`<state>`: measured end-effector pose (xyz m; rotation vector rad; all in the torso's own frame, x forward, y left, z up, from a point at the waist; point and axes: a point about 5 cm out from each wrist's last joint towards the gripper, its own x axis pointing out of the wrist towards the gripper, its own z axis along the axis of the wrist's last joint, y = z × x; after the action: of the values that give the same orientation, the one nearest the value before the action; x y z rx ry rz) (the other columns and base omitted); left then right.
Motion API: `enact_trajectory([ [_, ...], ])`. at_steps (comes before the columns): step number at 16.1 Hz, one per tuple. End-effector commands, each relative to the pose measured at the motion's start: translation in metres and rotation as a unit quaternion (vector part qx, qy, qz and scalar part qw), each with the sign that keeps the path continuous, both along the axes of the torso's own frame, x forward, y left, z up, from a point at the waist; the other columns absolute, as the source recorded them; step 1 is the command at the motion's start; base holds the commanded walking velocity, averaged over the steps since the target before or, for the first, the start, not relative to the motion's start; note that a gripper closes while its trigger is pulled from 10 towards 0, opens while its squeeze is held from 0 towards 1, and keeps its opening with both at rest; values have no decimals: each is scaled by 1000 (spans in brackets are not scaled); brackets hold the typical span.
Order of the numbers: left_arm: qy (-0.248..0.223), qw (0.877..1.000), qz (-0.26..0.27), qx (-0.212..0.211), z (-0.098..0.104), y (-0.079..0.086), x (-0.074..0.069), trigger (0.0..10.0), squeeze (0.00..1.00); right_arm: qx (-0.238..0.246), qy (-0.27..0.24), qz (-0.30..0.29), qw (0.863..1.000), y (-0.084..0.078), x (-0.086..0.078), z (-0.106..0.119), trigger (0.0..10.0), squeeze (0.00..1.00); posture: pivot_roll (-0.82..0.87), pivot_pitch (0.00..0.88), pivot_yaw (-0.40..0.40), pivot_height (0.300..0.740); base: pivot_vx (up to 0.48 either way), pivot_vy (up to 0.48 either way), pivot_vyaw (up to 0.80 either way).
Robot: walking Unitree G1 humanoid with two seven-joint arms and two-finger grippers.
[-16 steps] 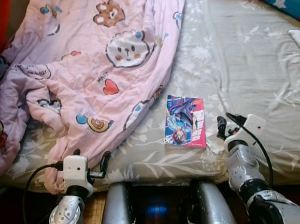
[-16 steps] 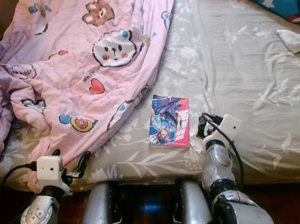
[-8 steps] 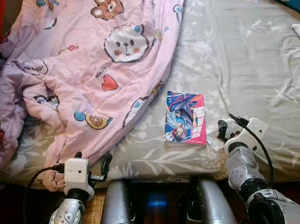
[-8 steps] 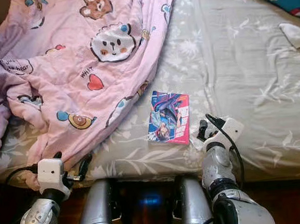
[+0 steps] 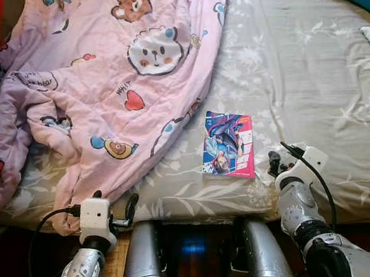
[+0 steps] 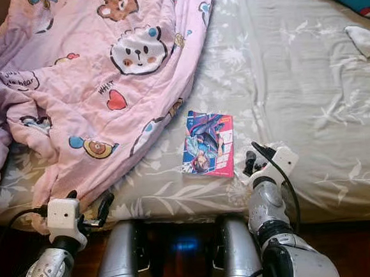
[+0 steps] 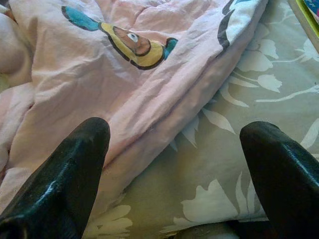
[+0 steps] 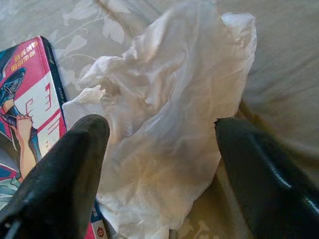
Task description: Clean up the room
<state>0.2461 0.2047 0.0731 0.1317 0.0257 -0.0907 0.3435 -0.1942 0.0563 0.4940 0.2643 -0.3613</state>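
— Where's my right hand?

— Spread over a crumpled white tissue on the bed, just beside the comic book. Nothing pinched.

— And the left hand?

— I see it spread too, at the bed's near edge, by the hem of the pink blanket.

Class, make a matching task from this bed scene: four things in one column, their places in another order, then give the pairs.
Things:
1. quilt
2. book
3. tissue
4. left pincer

Places:
A. between the right pincer's open fingers
B. at the quilt's lower edge
C. flat on the grey sheet, beside the quilt
D. heaped over the bed's left side

Pairs: 1-D, 2-C, 3-A, 4-B
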Motion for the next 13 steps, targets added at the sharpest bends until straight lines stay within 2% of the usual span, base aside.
enact_trajectory([
  [1, 16, 1000, -6, 7, -6, -2, -7, 10000, 0, 8, 19, -5, 1000, -1, -5, -9, 0, 0, 225, 386, -7, 609, 0, 0, 0],
  [2, 16, 1000, -5, 7, -6, -2, -7, 10000, 0, 5, 19, 2, 1000, 0, -5, -9, 2118, 0, 227, 389, -7, 609, 0, 0, 0],
  [3, 17, 1000, -4, 8, -6, -1, -8, 10000, 0, 8, 23, 19, 1000, 4, -4, -9, 9725, 0, 229, 391, -9, 609, 0, 0, 0],
  [4, 18, 1000, -3, 8, -6, -1, -8, 10000, 0, 5, 21, 28, 999, 7, -4, -9, 10000, 0, 230, 393, -9, 609, 0, 0, 0],
  [10, 21, 1000, 1, 6, -7, -2, -12, 10000, 0, -4, 16, 49, 999, 12, -2, -7, 10000, 0, 240, 404, -13, 609, 0, 0, 0],
  [13, 23, 1000, 5, 6, -7, -1, -16, 10000, 0, 0, 4, 29, 1000, 4, 1, -1, 10000, 0, 248, 417, -12, 609, 0, 0, 0],
])
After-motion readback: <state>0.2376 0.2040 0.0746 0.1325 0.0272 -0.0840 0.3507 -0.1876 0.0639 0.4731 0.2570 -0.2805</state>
